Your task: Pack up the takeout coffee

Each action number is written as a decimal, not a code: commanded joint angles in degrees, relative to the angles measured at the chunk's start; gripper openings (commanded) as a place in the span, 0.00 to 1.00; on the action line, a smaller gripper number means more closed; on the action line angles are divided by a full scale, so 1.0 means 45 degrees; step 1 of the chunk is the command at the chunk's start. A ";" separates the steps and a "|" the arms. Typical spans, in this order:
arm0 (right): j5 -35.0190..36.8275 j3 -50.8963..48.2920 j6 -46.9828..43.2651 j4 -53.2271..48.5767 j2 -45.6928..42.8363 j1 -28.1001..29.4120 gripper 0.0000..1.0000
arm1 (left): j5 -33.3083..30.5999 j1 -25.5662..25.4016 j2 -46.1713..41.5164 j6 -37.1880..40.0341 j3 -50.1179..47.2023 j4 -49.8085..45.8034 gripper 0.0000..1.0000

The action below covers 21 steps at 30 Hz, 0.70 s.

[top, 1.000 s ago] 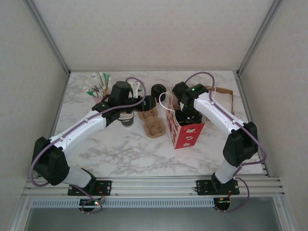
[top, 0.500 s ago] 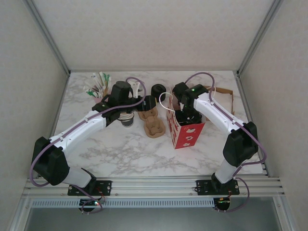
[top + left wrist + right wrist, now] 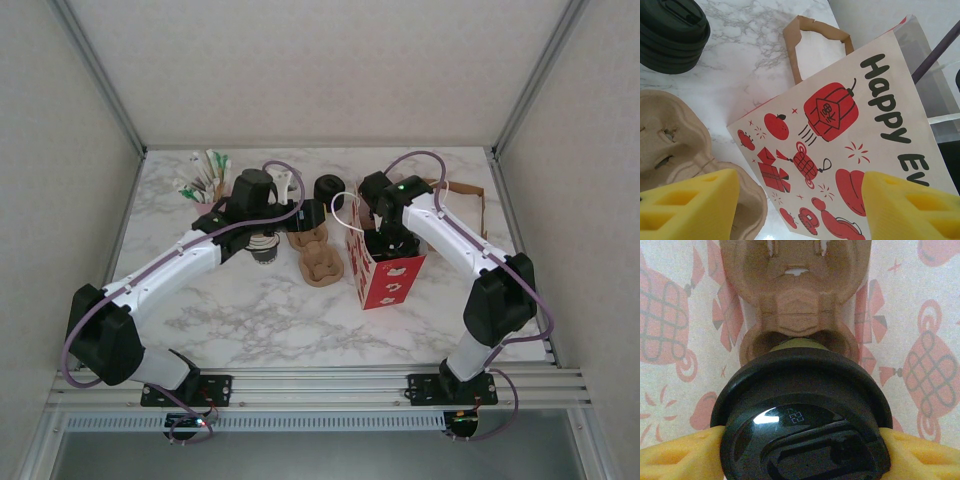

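Observation:
Inside the red-and-white paper bag [image 3: 392, 280] my right gripper [image 3: 802, 445] is shut on the takeout coffee. Its round black lid [image 3: 802, 400] sits on the cup between my yellow fingers [image 3: 675, 455], and just a cream sliver of the cup [image 3: 795, 344] shows under the lid. A brown cardboard carrier [image 3: 795, 295] lies in the bag beneath the cup; I cannot tell whether the cup rests in it. In the top view the right gripper [image 3: 383, 240] reaches down into the bag's mouth. My left gripper [image 3: 800, 200] hangs open beside the bag [image 3: 840, 120], holding nothing.
A second cardboard carrier [image 3: 318, 255] lies on the marble left of the bag. A black stack of spare lids [image 3: 328, 190] stands behind it. A stack of nested cups [image 3: 265, 248] sits under my left arm. Sachets and stirrers [image 3: 205, 172] stand at the back left.

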 commanded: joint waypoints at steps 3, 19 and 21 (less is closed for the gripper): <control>-0.0102 -0.0249 0.0014 -0.0043 -0.0226 0.0069 0.71 | 0.0079 -0.0156 0.0011 0.0130 0.0478 -0.0033 0.66; -0.0117 -0.0342 0.0046 -0.0004 -0.0290 0.0053 0.72 | 0.0040 -0.0188 -0.0106 0.0154 0.0500 -0.0072 0.66; -0.0120 -0.0334 0.0056 -0.0014 -0.0285 0.0069 0.73 | 0.0040 -0.0195 -0.0107 0.0150 0.0500 -0.0073 0.67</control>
